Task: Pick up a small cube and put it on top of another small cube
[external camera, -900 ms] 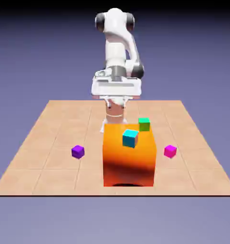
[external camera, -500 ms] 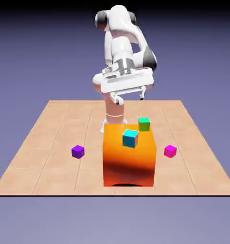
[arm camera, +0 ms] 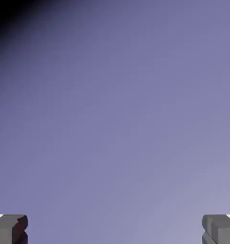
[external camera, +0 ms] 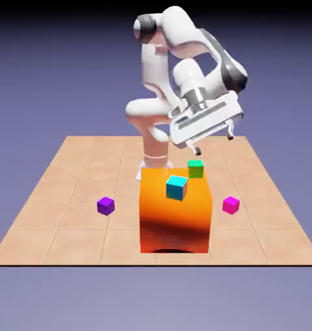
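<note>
small cube (external camera: 231, 205), plain bright magenta-pink, resting on tiled table (external camera: 68, 194)

The tan tiled table (external camera: 74, 168) carries an orange block (external camera: 176, 223), a purple cube (external camera: 105, 206) and the magenta-pink cube (external camera: 231, 205).

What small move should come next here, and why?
Probably swing the open tool down toward the magenta cube on the table, on the exterior view's right. The tool hangs high above the orange block, holds nothing, and the hand view shows only backdrop.
</note>
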`<state>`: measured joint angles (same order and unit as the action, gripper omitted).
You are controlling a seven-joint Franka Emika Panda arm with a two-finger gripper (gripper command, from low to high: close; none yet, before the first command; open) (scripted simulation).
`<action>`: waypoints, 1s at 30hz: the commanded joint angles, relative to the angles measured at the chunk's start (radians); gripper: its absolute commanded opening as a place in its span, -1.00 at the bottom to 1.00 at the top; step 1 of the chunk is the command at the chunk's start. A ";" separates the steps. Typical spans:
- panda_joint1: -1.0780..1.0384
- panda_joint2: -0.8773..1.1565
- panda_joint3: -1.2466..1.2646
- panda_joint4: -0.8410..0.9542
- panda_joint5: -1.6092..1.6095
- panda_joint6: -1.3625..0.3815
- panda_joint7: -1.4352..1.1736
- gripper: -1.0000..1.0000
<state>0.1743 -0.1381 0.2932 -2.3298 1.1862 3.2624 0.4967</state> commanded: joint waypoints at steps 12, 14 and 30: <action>0.057 0.216 0.152 0.158 0.522 0.129 -0.144 0.00; 0.065 0.253 0.178 0.182 0.609 0.152 -0.169 0.00; 0.064 0.667 0.493 0.124 1.297 0.474 -0.542 0.00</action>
<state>0.2383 0.5292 0.7856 -2.2063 2.4835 3.7361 -0.0451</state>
